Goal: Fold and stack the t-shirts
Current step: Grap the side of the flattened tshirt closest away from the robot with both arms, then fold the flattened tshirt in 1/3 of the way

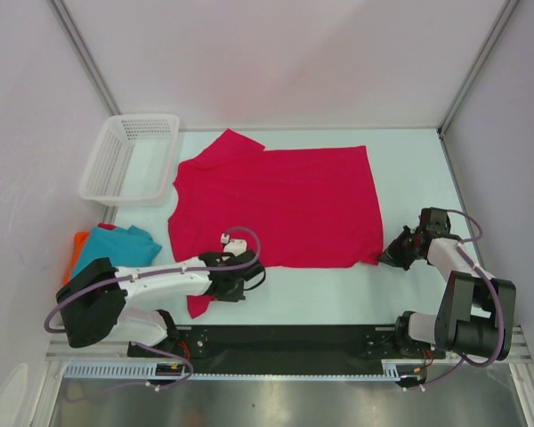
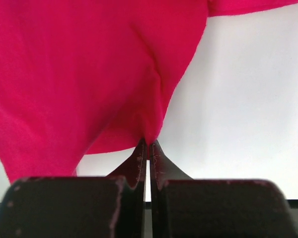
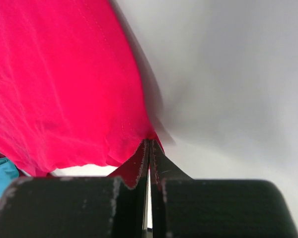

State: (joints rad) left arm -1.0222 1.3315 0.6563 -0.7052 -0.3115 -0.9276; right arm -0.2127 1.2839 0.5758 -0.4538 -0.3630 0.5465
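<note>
Treat crimson-pink t-shirt [image 1: 276, 205], spread flat on table [image 1: 409, 160], as soft, light, limp, prone to sag. Grip at edges: left gripper [image 2: 148, 144] pinched shut on near edge by sleeve, right gripper [image 3: 149, 144] pinched shut on near hem corner

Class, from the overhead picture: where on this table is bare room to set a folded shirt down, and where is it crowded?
Bare: the near strip of table between the crimson shirt and the arm bases; also the far-right patch between that shirt and the right wall. Crowded: the left side, with basket, teal shirt, orange shirt and left arm.
</note>
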